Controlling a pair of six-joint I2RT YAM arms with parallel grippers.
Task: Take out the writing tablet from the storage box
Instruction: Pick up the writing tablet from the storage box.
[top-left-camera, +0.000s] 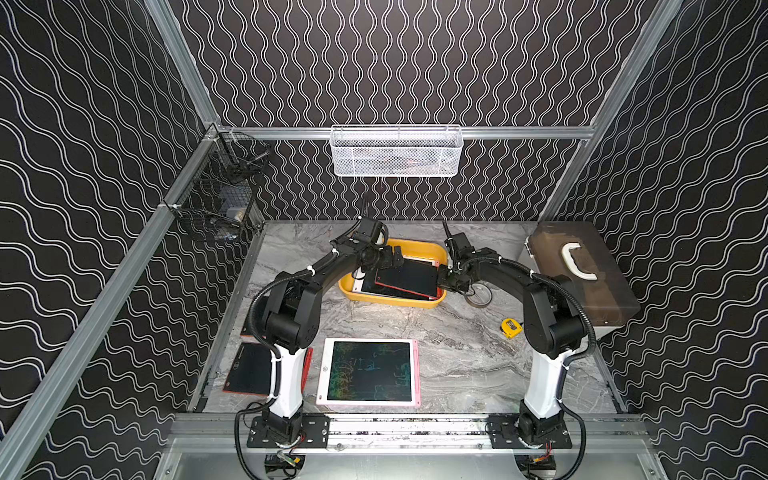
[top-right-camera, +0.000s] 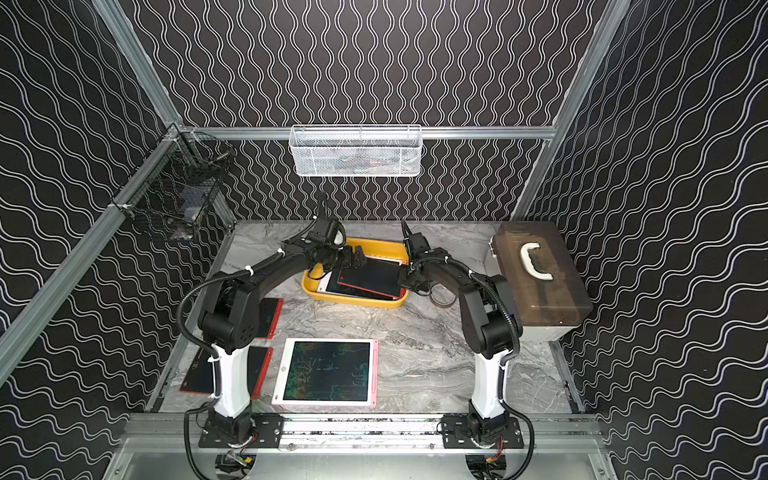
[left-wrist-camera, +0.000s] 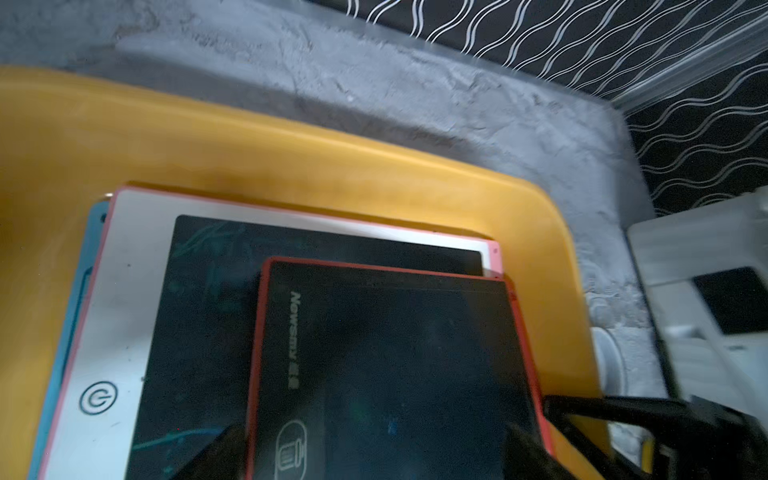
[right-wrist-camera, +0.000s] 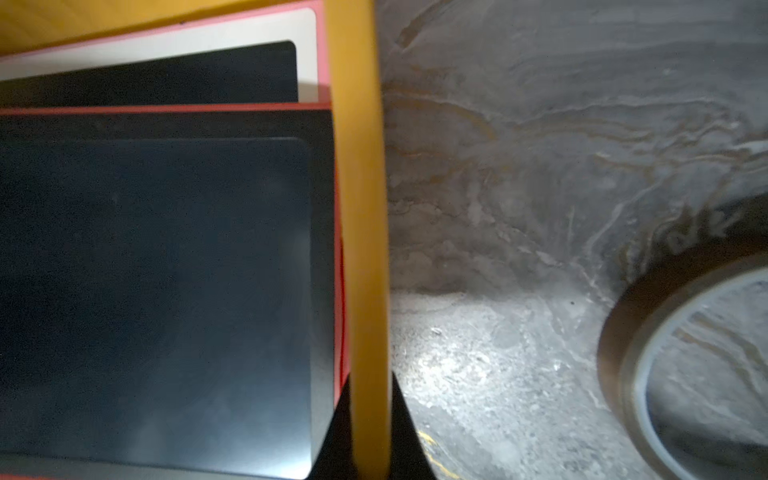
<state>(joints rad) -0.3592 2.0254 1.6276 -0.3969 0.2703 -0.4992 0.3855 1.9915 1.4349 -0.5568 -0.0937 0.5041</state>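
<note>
the red-framed writing tablet lies face up on top of the stack inside the yellow storage box, slightly askew, with one corner close against the box's right rim. under it sits a white-and-pink tablet, and a thin blue edge shows beneath that. the left hand reaches in over the back left of the box with its jaws spread wide; in the left wrist view 1 finger shows on each side of the red tablet's end, and i cannot tell whether they touch it. the right hand is pinched tight on the box's right rim, the yellow wall running between its 2 dark fingers. the box stands toward the back middle of the marble desk. just beside its right side lies a tape roll, with a yellow tape measure nearer the front and a grey case at the right edge. a large pink-edged tablet lies at the front, and another red tablet lies at the left.
</note>
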